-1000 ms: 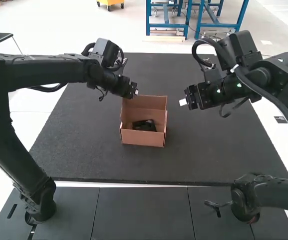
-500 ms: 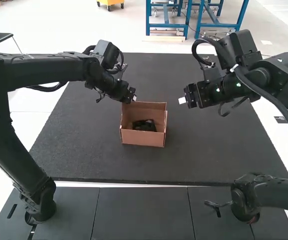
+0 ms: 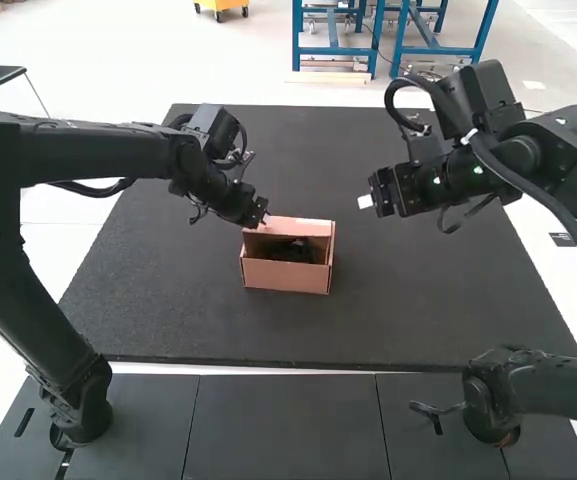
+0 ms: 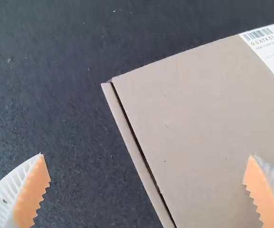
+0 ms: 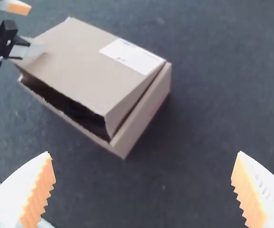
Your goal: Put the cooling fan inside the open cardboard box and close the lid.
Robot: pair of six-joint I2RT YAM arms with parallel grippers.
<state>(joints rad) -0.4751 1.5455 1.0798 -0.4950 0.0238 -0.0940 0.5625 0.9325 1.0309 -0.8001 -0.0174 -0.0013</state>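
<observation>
The black cooling fan lies dim inside the brown cardboard box, whose half-lowered lid slopes just under the left arm's spread jaws at its rear left corner — the nearer pair — the right arm's jaws, also agape, hanging well off rightward.

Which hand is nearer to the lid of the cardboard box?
Left. The left hand is right at the far left corner of the partly closed lid. The right hand hangs in the air to the right of the cardboard box, clearly apart from it.
</observation>
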